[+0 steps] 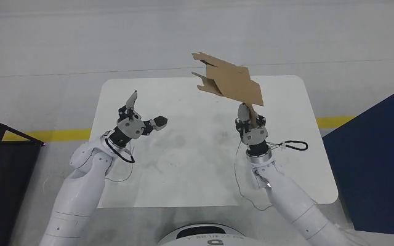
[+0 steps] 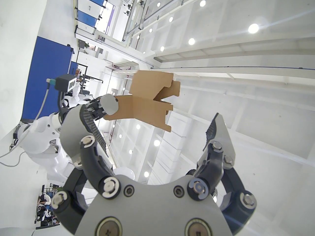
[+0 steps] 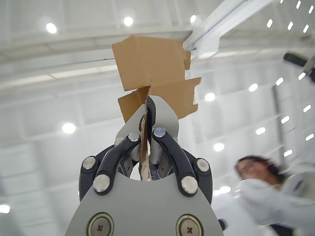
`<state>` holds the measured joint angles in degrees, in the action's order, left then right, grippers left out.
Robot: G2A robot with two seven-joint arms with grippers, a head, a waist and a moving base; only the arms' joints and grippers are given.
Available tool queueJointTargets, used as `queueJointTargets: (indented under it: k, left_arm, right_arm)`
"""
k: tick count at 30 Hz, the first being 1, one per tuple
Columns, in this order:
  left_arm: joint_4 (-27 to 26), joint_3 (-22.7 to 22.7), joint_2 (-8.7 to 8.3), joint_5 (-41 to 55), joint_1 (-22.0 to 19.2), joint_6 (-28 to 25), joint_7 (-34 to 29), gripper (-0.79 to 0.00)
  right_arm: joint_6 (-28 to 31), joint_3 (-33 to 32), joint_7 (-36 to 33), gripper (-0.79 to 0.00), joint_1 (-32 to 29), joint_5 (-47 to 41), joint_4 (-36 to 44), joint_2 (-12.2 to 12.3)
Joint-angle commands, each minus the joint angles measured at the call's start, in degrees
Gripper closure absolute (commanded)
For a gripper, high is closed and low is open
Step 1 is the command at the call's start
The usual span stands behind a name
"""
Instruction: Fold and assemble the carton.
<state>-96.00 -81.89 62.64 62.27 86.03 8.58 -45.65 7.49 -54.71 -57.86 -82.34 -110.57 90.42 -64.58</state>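
Right, on the left you've got the left gripper (image 1: 147, 109) above the left half of the table (image 1: 184, 178). Its fingers are spread wide with nothing between them, and it's well apart from the work.

Moving across, the carton (image 1: 231, 80) is up in the air, clear of the table, a little right of the middle. It's a brown blank, mostly flat, with notched flaps sticking out on the side facing your free arm.

Further right, the right gripper (image 1: 248, 114) sits over the right half of the table. It's closed tight on the carton's lower edge and pointing upward, so the sheet stands above it.

To my eye the folding has barely begun; no box shape has formed. You're holding it by one edge only, so I'd expect it to swing in the pinch if pushed hard.

- Keep the right clamp firm.
- Bring the open left gripper in level with a free flap.
- Grip close to the crease, not at the tip.
- Bend along the score line slowly, so the board folds and doesn't buckle or tear.
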Motion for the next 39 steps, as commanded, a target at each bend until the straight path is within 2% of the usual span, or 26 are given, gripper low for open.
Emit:
queueJointTargets:
  k: [1,4,6,8,13,22,24,28,31,36,39]
  left_arm:
    - [-0.2,-0.2,0.01,-0.1,0.1,0.0,0.0,-0.785]
    - [-0.7,-0.2,0.06,-0.2,0.2,0.0,0.2,-0.785]
    - [-1.0,-0.2,0.09,-0.4,0.3,0.0,0.4,-0.785]
    - [-1.1,-0.2,0.11,-0.6,0.4,0.1,0.4,-0.785]
    - [-1.7,0.0,0.19,-1.2,1.0,0.1,0.7,-0.785]
    - [-2.6,2.3,0.41,-3.7,1.8,0.6,0.8,-0.785]
    - [-2.9,3.0,0.52,-4.1,1.3,0.7,1.1,-0.785]
    - [-3.5,3.0,0.66,-5.0,-0.7,0.6,3.2,-0.785]
    - [-4.8,3.5,0.61,-8.2,-2.8,3.3,6.5,-0.785]
    - [-8.7,5.4,0.36,-17.9,-7.7,10.8,13.4,-0.785]
    - [-9.9,6.8,0.65,-17.1,-9.8,11.9,13.9,-0.785]
  right_arm:
    - [-11.8,0.4,-0.8,0.000,1.2,-5.4,-2.9,-0.3]
    - [-19.1,2.7,-1.4,0.000,1.9,-7.9,-4.8,-1.2]
    - [-19.2,3.7,-1.6,0.000,2.9,-5.5,-6.4,-1.7]
    - [-22.2,5.0,-2.1,0.000,3.3,-5.8,-7.2,-2.2]
    - [-18.7,4.7,-2.5,0.000,4.6,-1.9,-9.0,-3.0]
    - [-19.3,4.8,-2.3,0.000,4.4,-2.5,-8.7,-3.1]
    - [-26.3,4.8,-0.6,0.000,3.6,-8.6,-8.0,-3.3]
    - [-39.1,5.7,3.2,0.000,3.2,-15.0,-9.7,-3.6]
    - [-41.9,6.4,5.1,0.000,3.8,-15.9,-11.3,-4.1]
    - [-45.1,6.8,5.1,0.000,4.2,-14.1,-11.8,-4.7]
    - [-49.3,5.9,3.0,0.000,3.7,-14.0,-11.1,-4.8]
